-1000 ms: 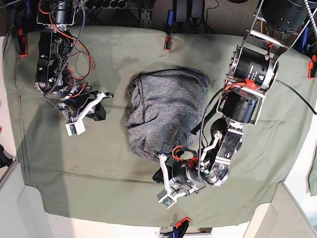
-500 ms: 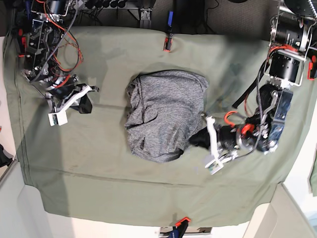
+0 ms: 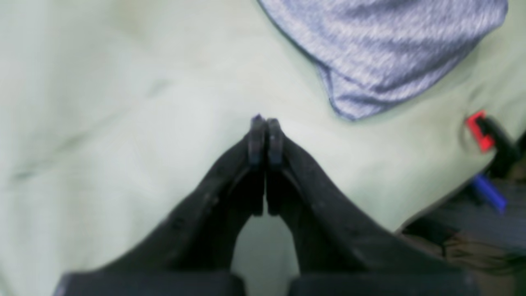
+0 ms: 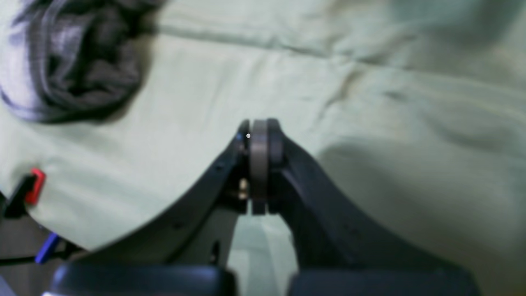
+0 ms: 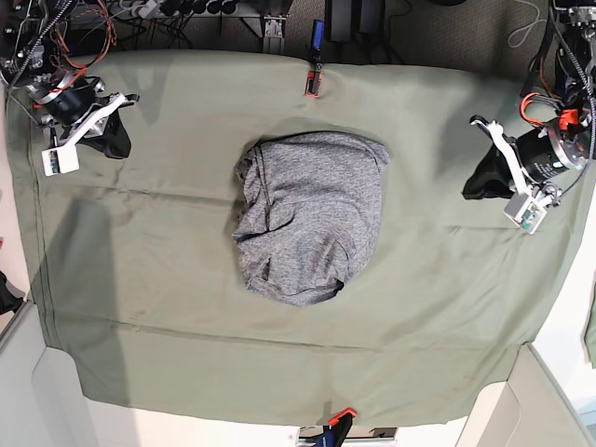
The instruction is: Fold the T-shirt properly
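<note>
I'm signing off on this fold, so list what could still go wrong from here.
1. The T-shirt sits as a rounded bundle with loose, uneven edges; it may spring open.
2. Both the left gripper and the right gripper are shut and well away from it, so nothing holds the fold.

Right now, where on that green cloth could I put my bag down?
Bare cloth runs wide along the near edge below the T-shirt, and between the shirt and each side. The far corners are crowded: the left gripper and right gripper sit there.

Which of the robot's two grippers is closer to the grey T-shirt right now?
The left gripper, just off the T-shirt's side. The right gripper sits farther away, near the table's far corner.
</note>
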`<state>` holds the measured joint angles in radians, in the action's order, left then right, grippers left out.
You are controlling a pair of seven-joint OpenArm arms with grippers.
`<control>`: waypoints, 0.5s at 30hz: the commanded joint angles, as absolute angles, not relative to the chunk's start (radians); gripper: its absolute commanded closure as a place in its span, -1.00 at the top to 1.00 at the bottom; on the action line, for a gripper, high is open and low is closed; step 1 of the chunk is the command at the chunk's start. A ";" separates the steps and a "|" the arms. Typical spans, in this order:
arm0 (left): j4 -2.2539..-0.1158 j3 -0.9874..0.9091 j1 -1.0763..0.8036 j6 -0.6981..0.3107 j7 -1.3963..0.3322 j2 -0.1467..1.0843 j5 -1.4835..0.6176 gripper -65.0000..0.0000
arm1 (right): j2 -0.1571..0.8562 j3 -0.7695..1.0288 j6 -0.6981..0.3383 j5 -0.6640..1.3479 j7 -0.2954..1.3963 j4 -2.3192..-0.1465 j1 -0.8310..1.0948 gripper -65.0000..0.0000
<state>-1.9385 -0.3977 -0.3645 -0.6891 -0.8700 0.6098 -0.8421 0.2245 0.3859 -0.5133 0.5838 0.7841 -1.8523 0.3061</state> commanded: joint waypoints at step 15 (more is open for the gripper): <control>-2.020 -0.600 -0.912 -0.698 -0.873 0.444 -0.824 -1.00 | 0.238 0.466 -0.532 0.699 0.849 -1.892 0.669 -1.00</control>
